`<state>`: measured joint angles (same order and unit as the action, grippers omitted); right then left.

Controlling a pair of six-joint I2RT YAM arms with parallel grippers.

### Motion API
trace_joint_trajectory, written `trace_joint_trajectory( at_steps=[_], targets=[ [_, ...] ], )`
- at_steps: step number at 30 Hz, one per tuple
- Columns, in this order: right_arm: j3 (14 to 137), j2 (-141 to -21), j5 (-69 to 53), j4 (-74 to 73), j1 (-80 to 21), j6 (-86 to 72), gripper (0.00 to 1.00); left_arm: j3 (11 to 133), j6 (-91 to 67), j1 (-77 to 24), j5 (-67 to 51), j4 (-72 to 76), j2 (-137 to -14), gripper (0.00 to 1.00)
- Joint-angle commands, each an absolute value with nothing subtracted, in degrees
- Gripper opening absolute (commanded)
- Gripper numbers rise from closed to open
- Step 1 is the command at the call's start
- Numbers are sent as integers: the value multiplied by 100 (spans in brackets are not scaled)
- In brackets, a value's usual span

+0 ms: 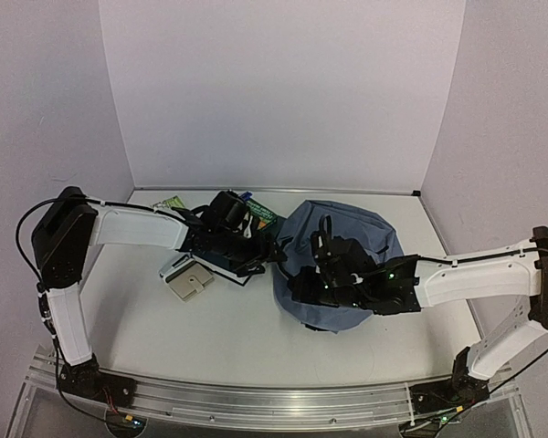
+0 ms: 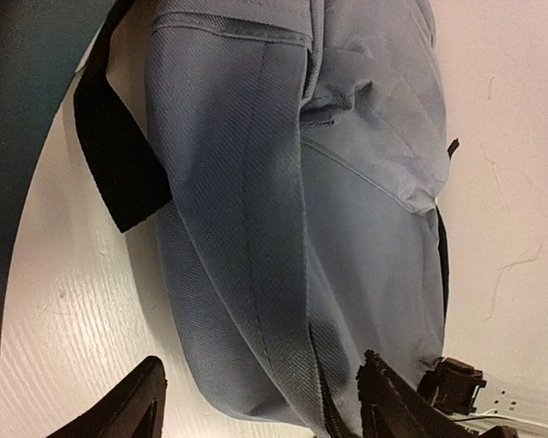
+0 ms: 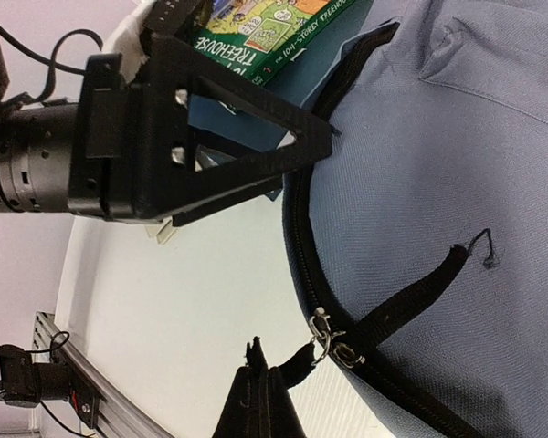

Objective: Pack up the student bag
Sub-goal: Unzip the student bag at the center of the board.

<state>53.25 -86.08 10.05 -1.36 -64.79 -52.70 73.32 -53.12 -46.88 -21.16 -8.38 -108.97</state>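
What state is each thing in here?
Backpack: lying flat; zip open or closed unclear.
Left gripper: open, astride the backpack's edge.
Right gripper: shut, seemingly on the zip pull.
Green book: closed, lying flat.
Grey pouch: lying flat, flap unclear.

Clad in smooth white shells along the left arm [image 1: 137,228] and right arm [image 1: 479,278], jointed with boxy black housings. Tipped with an angular matte-black plastic left tool [image 1: 276,255] and matching right tool [image 3: 258,401]. Dotted with small green lights [image 1: 391,271]; trailed by thin black cables [image 1: 26,224].
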Motion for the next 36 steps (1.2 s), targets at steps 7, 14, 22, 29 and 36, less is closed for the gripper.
trace_joint_trajectory(
  at_steps=[7, 14, 22, 29, 36],
  targets=[
    [5180, -8325, 1259, -62, -6557, -5431, 0, 7547, -5101, -4767, -2130, -737, -11122, 2],
    [4910, -7986, 1298, -319, -6566, -5610, 0, 7834, -4633, -4540, -1834, -1024, -11126, 0],
    [4543, -7578, 1370, -719, -6575, -5979, 0, 8366, -3957, -4114, -1667, -1292, -11441, 0],
    [4199, -6974, 1658, -1104, -6588, -6340, 0, 8693, -3609, -3791, -1497, -1259, -11687, 0],
    [4569, -6874, 1658, -1266, -6587, -5743, 0, 8915, -3303, -3788, -2023, -1298, -11828, 0]
  ],
)
